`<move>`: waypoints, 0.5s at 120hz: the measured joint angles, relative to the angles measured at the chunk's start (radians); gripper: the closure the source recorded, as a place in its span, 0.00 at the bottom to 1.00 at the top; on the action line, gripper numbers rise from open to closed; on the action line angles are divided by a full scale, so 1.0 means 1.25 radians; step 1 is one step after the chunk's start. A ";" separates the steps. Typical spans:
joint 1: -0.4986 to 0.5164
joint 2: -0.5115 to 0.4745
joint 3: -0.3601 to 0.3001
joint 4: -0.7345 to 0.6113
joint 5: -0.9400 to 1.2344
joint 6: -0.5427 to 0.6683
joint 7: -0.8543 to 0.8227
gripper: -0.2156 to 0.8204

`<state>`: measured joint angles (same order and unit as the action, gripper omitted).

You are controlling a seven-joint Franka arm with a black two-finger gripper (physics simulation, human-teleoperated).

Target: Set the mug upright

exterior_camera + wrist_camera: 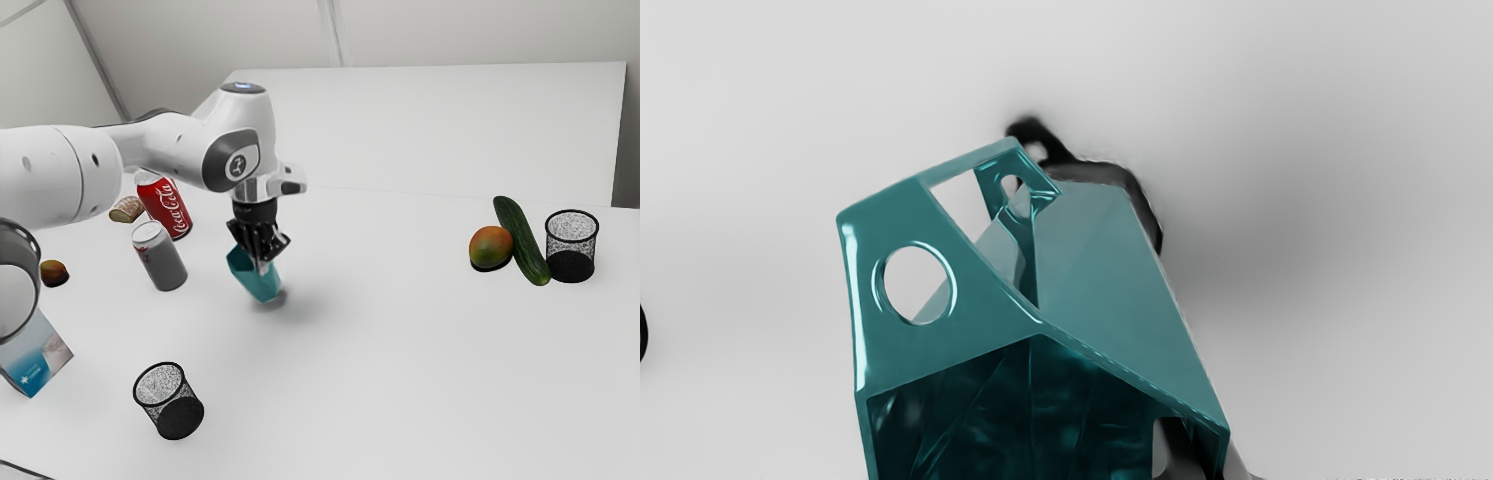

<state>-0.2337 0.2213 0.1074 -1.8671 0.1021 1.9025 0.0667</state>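
One teal mug [264, 286] leans, not upright, on or just above the counter [420, 370], well in from its far edge, beneath the black gripper [262, 262]; whether the jaws are open or closed on it, I cannot tell. Two cans, one red [166, 208] and one grey [160, 258], sit toward the exterior view's left, with a mesh cup [168, 400] nearer the camera. Close to the far edge, toward the exterior view's right, a mango [490, 247], a cucumber [522, 242] and another mesh cup [571, 247] sit side by side.
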 joint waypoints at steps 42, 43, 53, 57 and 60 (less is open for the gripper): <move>0.000 0.009 -0.009 0.000 0.001 -0.043 -0.063 0.97; 0.000 0.009 -0.009 0.000 0.001 -0.044 -0.064 0.97; 0.000 0.013 -0.015 0.001 0.001 -0.046 -0.075 0.97; 0.000 0.016 -0.017 0.001 0.001 -0.047 -0.079 0.97; 0.000 0.018 -0.018 0.002 0.000 -0.047 -0.082 0.97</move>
<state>-0.2336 0.2436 0.0846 -1.8651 0.1027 1.8439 -0.0355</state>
